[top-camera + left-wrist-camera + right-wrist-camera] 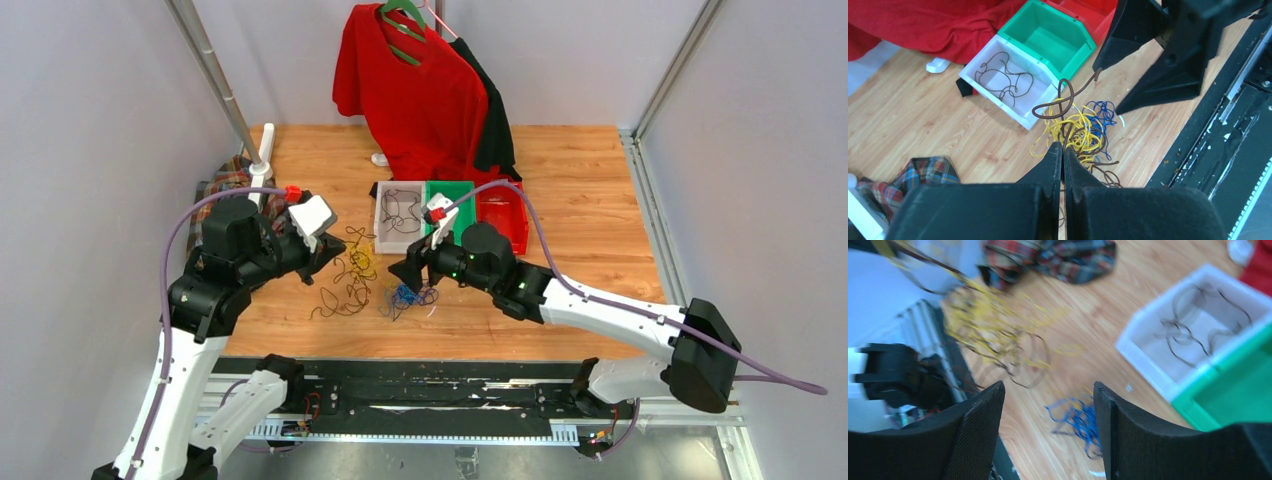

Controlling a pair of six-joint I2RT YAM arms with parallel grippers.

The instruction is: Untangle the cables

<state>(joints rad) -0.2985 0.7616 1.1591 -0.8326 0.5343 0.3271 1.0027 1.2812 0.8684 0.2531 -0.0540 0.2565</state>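
A tangle of yellow and dark cables [350,275] hangs above the wooden table, with a blue cable bunch [405,297] to its right. My left gripper [335,245] is shut on a dark brown cable [1066,97] that rises from its fingertips [1063,147] in a loop above the yellow cables [1078,127] and the blue cables [1103,112]. My right gripper [405,272] is open and empty, its jaws wide apart high above the blue cables [1078,420]. The yellow tangle [988,325] is blurred in the right wrist view.
A white bin [380,225] holding a dark cable, a green bin [450,195] and a red bin [505,215] stand in a row behind the tangle. A red shirt [420,90] hangs at the back. A plaid cloth [215,190] lies at the left.
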